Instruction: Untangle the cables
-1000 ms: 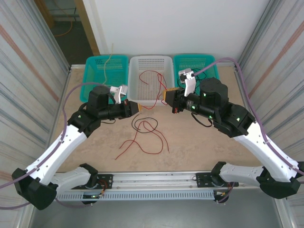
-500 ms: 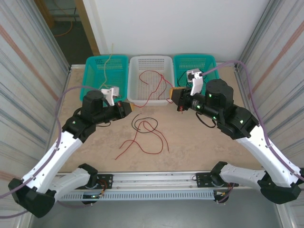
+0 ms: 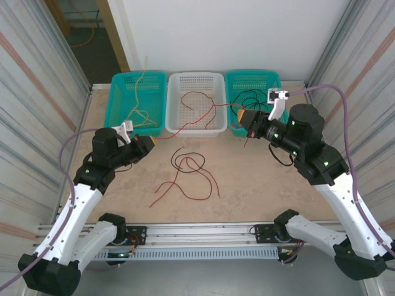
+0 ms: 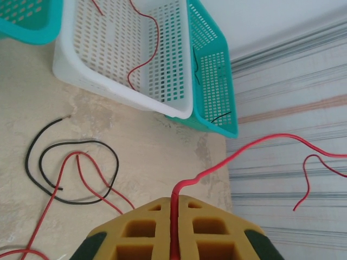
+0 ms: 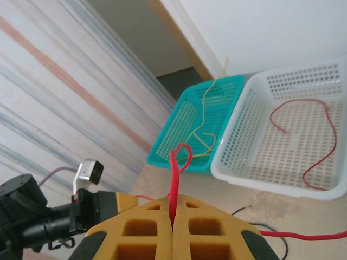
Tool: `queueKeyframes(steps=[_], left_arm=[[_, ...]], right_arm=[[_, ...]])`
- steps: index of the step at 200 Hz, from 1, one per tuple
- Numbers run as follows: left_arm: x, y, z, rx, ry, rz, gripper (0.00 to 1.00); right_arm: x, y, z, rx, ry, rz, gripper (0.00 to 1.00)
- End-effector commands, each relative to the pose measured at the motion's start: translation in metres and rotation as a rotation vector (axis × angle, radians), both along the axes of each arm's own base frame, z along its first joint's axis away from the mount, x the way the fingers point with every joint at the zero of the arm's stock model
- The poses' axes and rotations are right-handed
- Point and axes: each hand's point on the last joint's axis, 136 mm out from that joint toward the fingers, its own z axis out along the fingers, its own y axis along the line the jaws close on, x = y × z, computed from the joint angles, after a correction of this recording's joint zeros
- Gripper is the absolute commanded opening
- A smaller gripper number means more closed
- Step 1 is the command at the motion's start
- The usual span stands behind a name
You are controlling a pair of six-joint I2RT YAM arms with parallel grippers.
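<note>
two arms shared one red cable above the table. at far left of the overhead view, we found the left gripper over the near-left part of the surface, its jaws clenched on the held red cable. in the left wrist view that cable rose from the seam between the yellow pads of the gripper and curved away through the air. behind this gripper stood the left teal basket, with a pale yellow cable lying in it and one end poking up past its far rim. at mid-table lay the loose cables: a looped black cable and a loose red cable crossing it, both flat on the surface and apart from either gripper. behind them we noted the white basket, which held a basket red cable; the held cable passed over this basket's front toward the right. further right stood the right teal basket, with a second black cable inside. at far right, the right gripper hovered just before that basket, its jaws likewise clamped on the held red cable. in the right wrist view the cable stood up from between that gripper's pads and bent over in a small loop toward the left gripper.
</note>
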Motion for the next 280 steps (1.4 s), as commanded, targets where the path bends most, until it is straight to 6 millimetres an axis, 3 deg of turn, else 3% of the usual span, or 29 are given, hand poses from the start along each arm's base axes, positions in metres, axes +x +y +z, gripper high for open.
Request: queueKeyframes(steps=[1, 26, 49, 105, 133, 159, 186, 251, 257, 270, 280], left_arm=[[0.005, -0.002, 0.019, -0.05, -0.05, -0.001, 0.0], [0.019, 0.001, 0.045, -0.021, -0.123, 0.02, 0.0], [0.042, 0.004, 0.078, -0.024, -0.187, 0.046, 0.0], [0.1, -0.009, 0.163, -0.149, -0.343, 0.06, 0.0], [0.118, -0.013, 0.188, -0.19, -0.378, 0.064, 0.0], [0.132, -0.012, 0.199, -0.196, -0.395, 0.089, 0.0], [0.152, -0.015, 0.195, -0.147, -0.412, 0.092, 0.0], [0.202, -0.025, 0.131, 0.038, -0.334, 0.08, 0.0], [0.205, -0.029, 0.121, 0.075, -0.317, 0.057, 0.12], [0.205, -0.036, 0.095, 0.141, -0.265, 0.017, 0.48], [0.202, -0.04, 0.08, 0.166, -0.245, -0.002, 0.66]], right_arm=[[0.003, 0.012, 0.008, 0.047, 0.002, 0.048, 0.15], [0.004, 0.013, 0.002, 0.032, 0.018, 0.045, 0.35], [0.013, 0.016, -0.007, 0.01, 0.047, 0.031, 0.37], [0.002, 0.007, -0.007, -0.001, 0.04, 0.023, 0.38], [-0.004, 0.002, -0.01, -0.007, 0.037, 0.014, 0.38], [-0.004, 0.001, -0.013, -0.013, 0.043, 0.011, 0.38], [-0.002, 0.003, -0.014, -0.012, 0.046, 0.016, 0.37], [-0.006, 0.003, -0.019, -0.028, 0.063, 0.011, 0.34], [-0.006, 0.002, -0.02, -0.029, 0.063, 0.006, 0.34], [-0.008, 0.001, -0.021, -0.033, 0.063, 0.002, 0.33], [-0.008, 0.0, -0.022, -0.036, 0.063, -0.002, 0.34]])
